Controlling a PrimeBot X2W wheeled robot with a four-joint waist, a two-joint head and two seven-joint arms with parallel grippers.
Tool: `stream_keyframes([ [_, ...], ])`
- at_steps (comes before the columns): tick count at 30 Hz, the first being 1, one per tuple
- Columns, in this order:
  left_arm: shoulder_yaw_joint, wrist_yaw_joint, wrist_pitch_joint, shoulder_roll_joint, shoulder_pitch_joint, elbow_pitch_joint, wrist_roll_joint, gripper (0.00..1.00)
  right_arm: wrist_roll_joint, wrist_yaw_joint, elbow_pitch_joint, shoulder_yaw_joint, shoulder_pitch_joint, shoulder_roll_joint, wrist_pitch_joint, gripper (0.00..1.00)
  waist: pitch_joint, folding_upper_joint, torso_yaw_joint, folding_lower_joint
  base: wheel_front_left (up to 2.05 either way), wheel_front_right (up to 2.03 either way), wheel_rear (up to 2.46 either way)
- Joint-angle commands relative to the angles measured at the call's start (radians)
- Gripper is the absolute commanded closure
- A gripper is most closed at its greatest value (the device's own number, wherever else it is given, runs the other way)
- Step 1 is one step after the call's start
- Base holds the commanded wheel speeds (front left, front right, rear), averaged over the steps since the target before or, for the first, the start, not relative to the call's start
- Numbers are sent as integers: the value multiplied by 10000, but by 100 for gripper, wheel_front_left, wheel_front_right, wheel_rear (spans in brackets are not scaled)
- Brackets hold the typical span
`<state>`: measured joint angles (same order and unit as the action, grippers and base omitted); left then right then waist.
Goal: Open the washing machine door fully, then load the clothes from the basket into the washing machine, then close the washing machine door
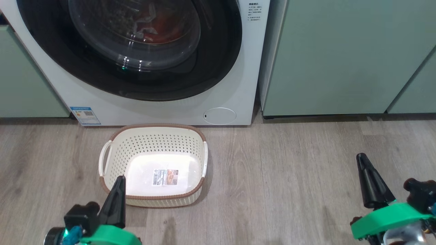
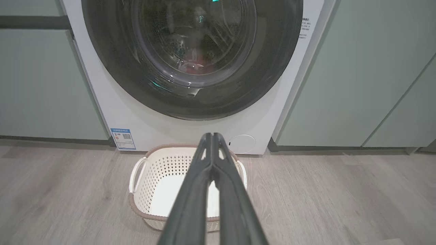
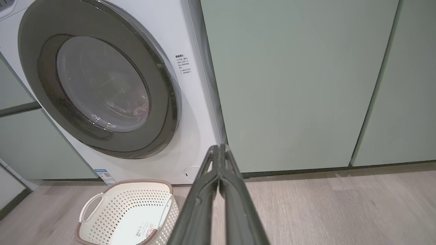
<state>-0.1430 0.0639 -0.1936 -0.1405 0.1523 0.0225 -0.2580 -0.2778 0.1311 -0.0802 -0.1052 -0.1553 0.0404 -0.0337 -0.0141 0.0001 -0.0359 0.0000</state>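
At the far left stands a pale green flat-fronted cabinet [image 1: 24, 78]. In front of it, low in the head view, the left gripper [image 1: 120, 179] has its two long dark fingers pressed together with nothing between them. Its tip points over the near left rim of the basket.

The large white front-loading washing machine [image 1: 163, 110] comes next, with a small blue label [image 1: 85, 115] at its lower left corner. The washing machine door [image 1: 218, 68], round with a wide glossy black rim and a clear domed glass centre, lies shut against the front. Through the glass, red fabric with white patches lies in the drum. Reflections blur it, but it looks like the clothes [image 1: 160, 29].

The small cream perforated plastic basket [image 1: 153, 144] with a brown woven-look rim sits on the grey wood-look floor [image 1: 289, 170], just before the machine. Its pale floor is bare around a label sticker [image 1: 165, 177].

A small round flap [image 1: 219, 116] marks the machine's lower right. Beyond it are more pale green cabinets [image 1: 340, 58]. At the far right, the right gripper [image 1: 362, 158] hangs over bare floor, well apart from the basket, its fingers closed tip to tip on nothing.
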Motion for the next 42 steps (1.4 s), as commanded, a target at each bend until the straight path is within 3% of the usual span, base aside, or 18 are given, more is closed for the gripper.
stream_keyframes([
  [1, 112, -84, 40, -70, -317, -245, -358, 100, -361, -2, -232, 13, 295, 70, 28, 100, 1, -1, 7, 0, 0, 0, 0],
  [42, 692, -735, 870, 74, -1107, 638, -5053, 100, -4971, -3, 955, 215, 1086, 253, 330, 100, 39, -1, 127, 0, 0, 0, 0],
])
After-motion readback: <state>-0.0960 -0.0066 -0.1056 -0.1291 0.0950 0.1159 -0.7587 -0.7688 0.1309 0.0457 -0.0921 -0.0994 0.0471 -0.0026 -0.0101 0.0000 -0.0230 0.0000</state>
